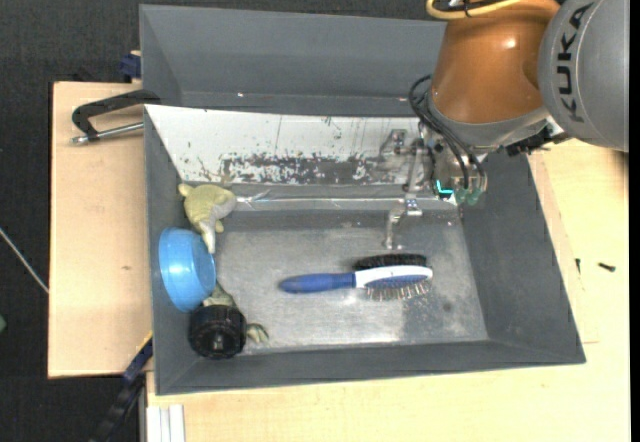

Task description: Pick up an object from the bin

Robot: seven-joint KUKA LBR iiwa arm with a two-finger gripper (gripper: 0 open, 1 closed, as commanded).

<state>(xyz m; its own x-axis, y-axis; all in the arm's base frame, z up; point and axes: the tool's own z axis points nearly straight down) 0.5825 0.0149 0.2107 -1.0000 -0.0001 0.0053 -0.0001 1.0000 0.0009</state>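
Observation:
My gripper (408, 212) hangs low over the right part of the bin's floor, near the back wall. Just in front of it lies a hairbrush (356, 281) with a blue handle pointing left and a white head with dark bristles at the right. The gripper is above the brush head and a little behind it, with a gap between them. Nothing shows in its grasp.
Along the bin's left wall lie a pale green soft toy (206, 204), a blue round bowl (185, 269) on its side and a black round knob-like thing (217, 330) in the front left corner. The arm's orange cover hangs over the back right corner.

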